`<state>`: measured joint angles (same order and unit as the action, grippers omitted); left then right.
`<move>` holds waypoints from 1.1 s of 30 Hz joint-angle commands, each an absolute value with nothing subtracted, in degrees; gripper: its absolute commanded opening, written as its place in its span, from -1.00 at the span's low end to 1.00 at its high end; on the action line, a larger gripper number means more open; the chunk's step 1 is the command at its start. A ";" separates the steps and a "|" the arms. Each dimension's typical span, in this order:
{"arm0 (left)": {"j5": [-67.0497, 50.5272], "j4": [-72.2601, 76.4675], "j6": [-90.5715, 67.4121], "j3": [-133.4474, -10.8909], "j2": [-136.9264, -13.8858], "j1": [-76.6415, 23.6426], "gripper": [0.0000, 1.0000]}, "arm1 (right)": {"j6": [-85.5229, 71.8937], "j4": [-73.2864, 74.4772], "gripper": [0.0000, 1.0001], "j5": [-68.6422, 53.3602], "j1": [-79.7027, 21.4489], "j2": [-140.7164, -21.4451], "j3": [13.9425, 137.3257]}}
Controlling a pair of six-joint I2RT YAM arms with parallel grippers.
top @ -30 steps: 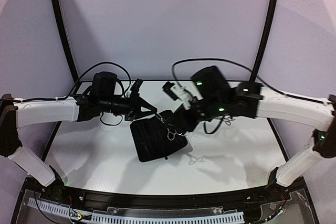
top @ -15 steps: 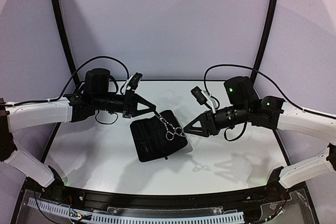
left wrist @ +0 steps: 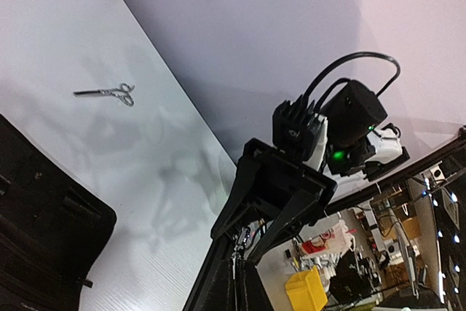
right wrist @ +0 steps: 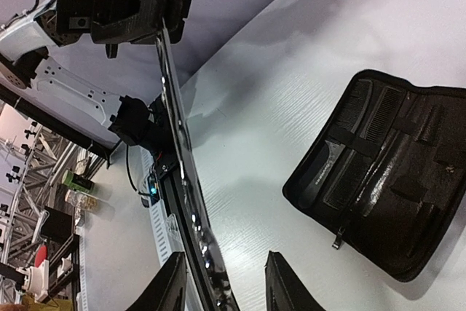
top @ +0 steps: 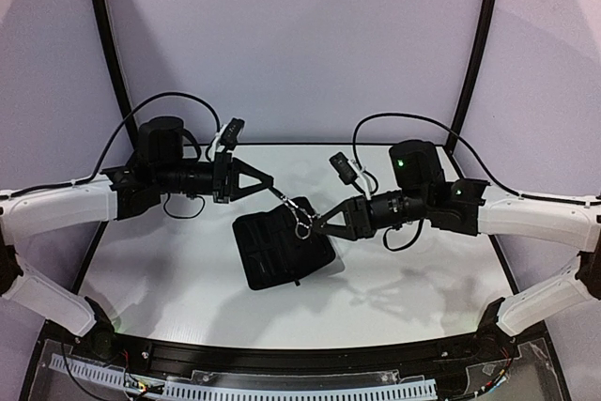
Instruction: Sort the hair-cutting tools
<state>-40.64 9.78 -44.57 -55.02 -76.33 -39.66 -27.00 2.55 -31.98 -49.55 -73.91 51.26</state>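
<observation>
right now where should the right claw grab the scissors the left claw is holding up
Take the scissors by the ring handles, coming from the right. The left claw pinches the blade end, so the rings hang free toward the right claw.

Left arm (top: 66,208) and right arm (top: 535,218): white link shells, black joint housings, black looping cables (top: 178,95). Left gripper (top: 274,190) and right gripper (top: 319,224) — black triangular frames. Green lights (top: 398,162) on the right arm.
</observation>
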 commanded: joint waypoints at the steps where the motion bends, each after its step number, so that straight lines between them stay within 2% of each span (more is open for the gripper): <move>1: -35.35 9.63 -45.04 -53.92 -72.64 -39.90 -0.98 | -29.87 -7.52 -0.25 -32.83 -50.62 -73.15 48.96; 15: -33.85 12.59 -47.46 -52.14 -71.37 -39.90 -0.98 | -33.16 -18.38 -0.28 -29.42 -52.21 -76.11 48.16; 19: -32.90 13.12 -48.14 -51.61 -71.33 -39.90 -0.98 | -33.61 -19.61 -0.41 -30.34 -52.20 -77.09 48.38; 30: -31.88 13.21 -48.73 -51.98 -72.28 -39.86 -0.98 | -34.45 -22.25 -0.46 -33.26 -52.34 -79.32 49.35; 33: -32.01 13.57 -49.13 -51.92 -72.62 -39.89 -0.98 | -34.32 -22.98 -0.55 -33.75 -52.39 -79.67 49.64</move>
